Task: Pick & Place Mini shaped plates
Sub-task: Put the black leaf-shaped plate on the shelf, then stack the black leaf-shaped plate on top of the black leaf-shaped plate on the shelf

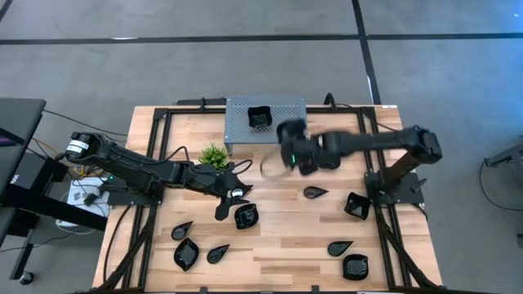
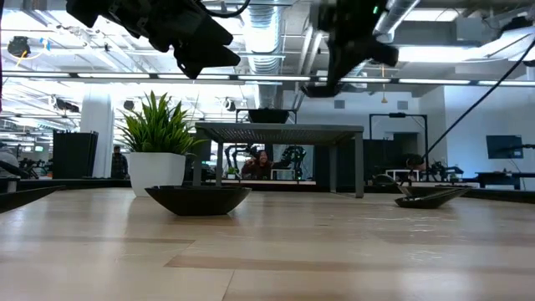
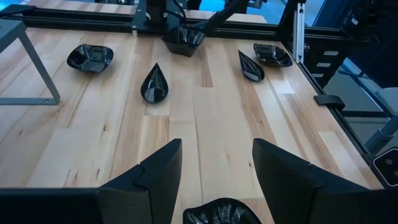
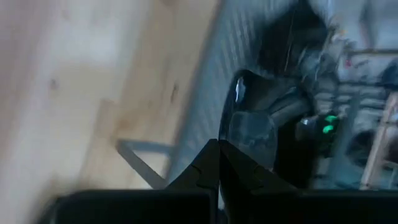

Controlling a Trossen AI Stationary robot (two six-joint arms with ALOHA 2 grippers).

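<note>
Several glossy black mini plates lie on the wooden table, among them a teardrop one (image 1: pixel 315 193) and a squarish one (image 1: pixel 356 206). Another plate (image 1: pixel 260 117) rests on the grey perforated stand (image 1: pixel 282 106). My left gripper (image 1: pixel 231 200) hangs open above the table, and a wavy-rimmed plate (image 3: pixel 222 213) lies below its fingers. My right gripper (image 1: pixel 286 155), blurred, is up in the air near the stand's front edge. It is shut on a black plate (image 4: pixel 245 124). My right gripper pinches the black plate by its rim (image 4: pixel 229 146) between the two shut fingers. The plate stands out beyond the fingertips with its hollow face in view and is lifted clear of the table. Blur hides more of the hold.
A small green plant (image 1: pixel 214 154) in a white pot stands left of the stand. More plates lie near the front left (image 1: pixel 186 255) and front right (image 1: pixel 355 266). Black frame rails run along the table's sides. Bare wood lies in the table's middle front.
</note>
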